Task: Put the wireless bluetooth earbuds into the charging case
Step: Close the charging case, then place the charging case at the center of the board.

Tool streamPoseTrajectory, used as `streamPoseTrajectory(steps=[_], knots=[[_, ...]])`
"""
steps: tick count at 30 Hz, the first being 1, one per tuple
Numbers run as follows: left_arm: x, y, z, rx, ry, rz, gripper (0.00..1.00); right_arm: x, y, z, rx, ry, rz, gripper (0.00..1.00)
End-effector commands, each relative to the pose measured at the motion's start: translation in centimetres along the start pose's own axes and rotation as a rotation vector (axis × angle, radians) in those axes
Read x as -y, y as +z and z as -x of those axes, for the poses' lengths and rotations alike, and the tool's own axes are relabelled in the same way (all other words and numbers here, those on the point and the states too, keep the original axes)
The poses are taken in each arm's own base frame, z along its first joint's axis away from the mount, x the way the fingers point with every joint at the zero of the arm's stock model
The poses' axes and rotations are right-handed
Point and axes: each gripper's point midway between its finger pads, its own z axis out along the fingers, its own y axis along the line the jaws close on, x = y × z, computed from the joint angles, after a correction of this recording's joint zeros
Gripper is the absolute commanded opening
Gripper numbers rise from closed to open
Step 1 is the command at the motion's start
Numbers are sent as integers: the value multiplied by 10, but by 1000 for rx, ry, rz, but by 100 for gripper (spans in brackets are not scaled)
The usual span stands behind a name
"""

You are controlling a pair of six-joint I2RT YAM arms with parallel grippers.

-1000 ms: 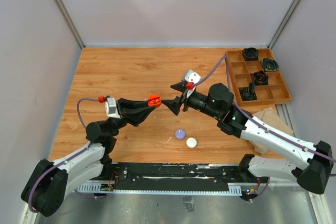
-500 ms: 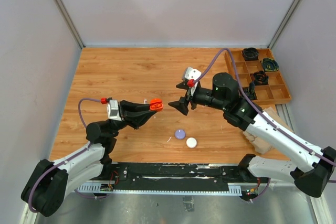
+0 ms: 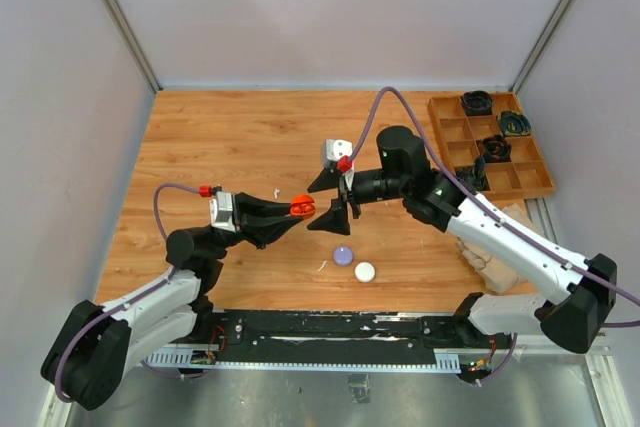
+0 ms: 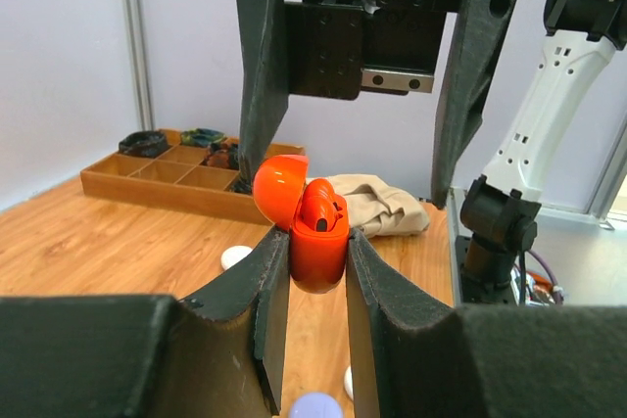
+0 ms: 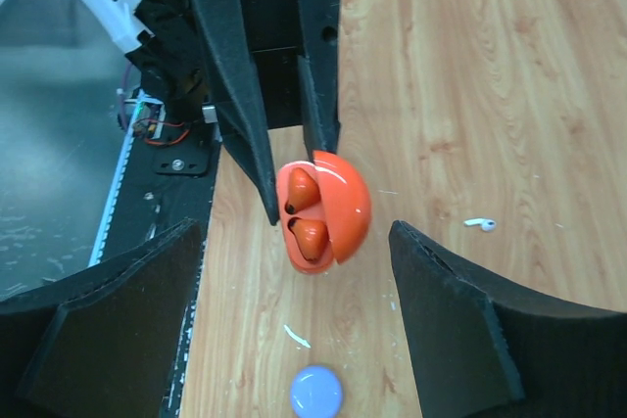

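My left gripper (image 3: 298,210) is shut on an orange-red charging case (image 3: 301,207) and holds it upright above the table, lid hinged open. In the right wrist view the case (image 5: 333,212) holds two orange-red earbuds (image 5: 302,188), both seated in their wells. One also shows in the left wrist view (image 4: 321,210). My right gripper (image 3: 326,203) is open wide and empty, right next to the case, its fingers (image 5: 127,310) apart on either side of it. A white earbud (image 5: 480,224) lies loose on the wood.
A lilac puck (image 3: 343,255) and a white puck (image 3: 364,271) lie on the table below the grippers, with a small white sliver (image 3: 322,265) beside them. A wooden compartment tray (image 3: 510,192) with dark items stands at the back right. A beige cloth (image 3: 479,258) lies near it.
My right gripper has swung left towards the case and now stands with jaws wide beside it. My left gripper has shifted the case slightly right and down.
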Motion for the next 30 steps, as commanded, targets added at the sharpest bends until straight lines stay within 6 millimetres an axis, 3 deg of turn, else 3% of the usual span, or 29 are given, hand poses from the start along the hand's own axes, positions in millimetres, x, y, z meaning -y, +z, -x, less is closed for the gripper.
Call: streamPoseTrajectory(steps=[1,9,16,22,25,30], knots=[[-1,6,11,25,30,-17,0,-14,3,12,30,21,113,78],[-17,7,5,23,-44,65,0,-23,8,4,19,57,184,74],[-34,3,-13,-25,-118,161,0,-19,0,-7,-22,41,119,73],[-44,-3,-45,-128,-328,253,0,19,-15,-30,-111,44,-166,75],[-48,-10,-69,-212,-483,327,0,42,-30,-51,-172,66,-343,76],[-44,-24,-103,-324,-702,426,0,59,-50,-86,-265,132,-531,77]])
